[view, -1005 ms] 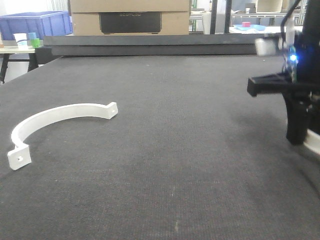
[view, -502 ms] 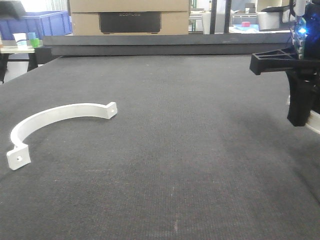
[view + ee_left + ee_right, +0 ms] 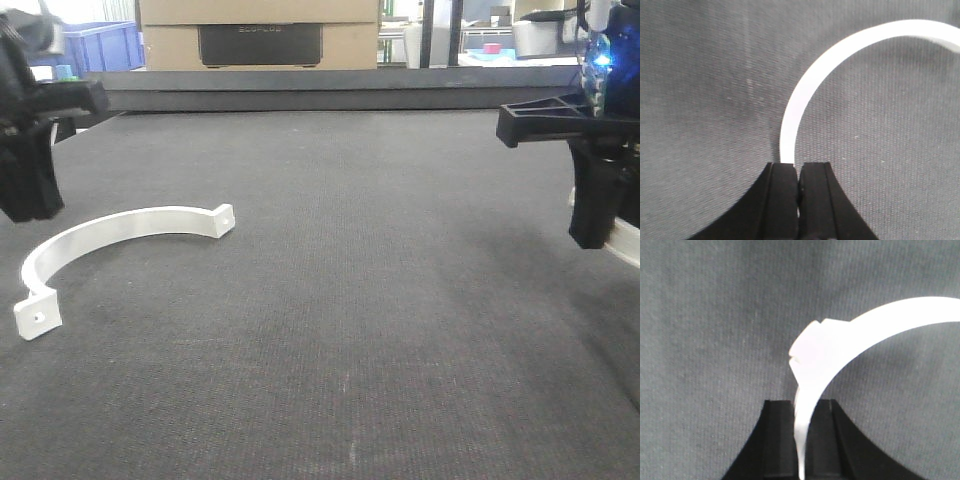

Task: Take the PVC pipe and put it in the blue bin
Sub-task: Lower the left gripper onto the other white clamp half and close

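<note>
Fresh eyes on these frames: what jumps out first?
The white curved PVC piece stands out most, lying on the dark mat at front left. The left claw is shut and close to its left bend. At the right edge, the right claw is shut on a second white curved piece.

Beside the white half-ring clamp's (image 3: 120,225) left end, the left gripper (image 3: 28,212) is cropped and hides part of the blue bin (image 3: 100,45) far behind. From the left wrist, the clamp's near end vanishes under the fingertips (image 3: 782,175). Well right of the clamp, the cropped right gripper (image 3: 592,238) pinches a blurred white curved piece (image 3: 815,360) running off frame.
</note>
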You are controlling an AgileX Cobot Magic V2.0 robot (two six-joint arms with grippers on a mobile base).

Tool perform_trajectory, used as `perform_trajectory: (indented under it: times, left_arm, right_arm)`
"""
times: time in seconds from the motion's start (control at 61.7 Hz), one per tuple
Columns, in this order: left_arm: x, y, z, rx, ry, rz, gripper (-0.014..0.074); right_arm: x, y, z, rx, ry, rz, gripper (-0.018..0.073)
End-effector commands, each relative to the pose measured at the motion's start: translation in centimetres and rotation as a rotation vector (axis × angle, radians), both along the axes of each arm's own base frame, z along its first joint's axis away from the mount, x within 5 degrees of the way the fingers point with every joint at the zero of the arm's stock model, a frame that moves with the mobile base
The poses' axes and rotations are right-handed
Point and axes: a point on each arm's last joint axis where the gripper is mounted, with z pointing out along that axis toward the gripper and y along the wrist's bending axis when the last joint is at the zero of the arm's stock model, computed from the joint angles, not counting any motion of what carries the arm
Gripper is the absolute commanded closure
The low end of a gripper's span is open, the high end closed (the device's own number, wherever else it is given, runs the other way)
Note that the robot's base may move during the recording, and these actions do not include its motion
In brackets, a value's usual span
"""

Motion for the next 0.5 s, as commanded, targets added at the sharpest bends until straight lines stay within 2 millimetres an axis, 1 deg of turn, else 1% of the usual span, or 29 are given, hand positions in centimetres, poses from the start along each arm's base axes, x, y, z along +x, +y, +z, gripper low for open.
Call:
perform_trajectory:
  times: [0.0, 0.065, 0.146, 0.34, 0.486]
  left_arm:
    - [0.2, -0.8, -0.4, 0.006, 0.009, -0.017, 0.0507]
    - [0.3, -1.0, -0.9, 0.01, 0.025, -0.022, 0.0407]
    - [0.4, -1.1, -1.5, 0.013, 0.044, -0.025, 0.034]
    - [0.7, -0.9, -1.9, 0.034, 0.035, 0.019, 0.0341]
    - [0.6, -0.8, -2.9, 0.037, 0.044, 0.03, 0.0341]
  right_arm:
    - [0.1, -0.1, 0.5, -0.002, -0.038, 0.008, 0.0728]
    - [0.1, -0.1, 0.5, -0.002, -0.038, 0.008, 0.0728]
    - [0.1, -0.1, 0.5, -0.002, -0.038, 0.008, 0.0728]
    - [0.1, -0.1, 0.5, -0.002, -0.038, 0.008, 0.0728]
    - [0.1, -0.1, 0.5, -0.002, -0.038, 0.008, 0.0728]
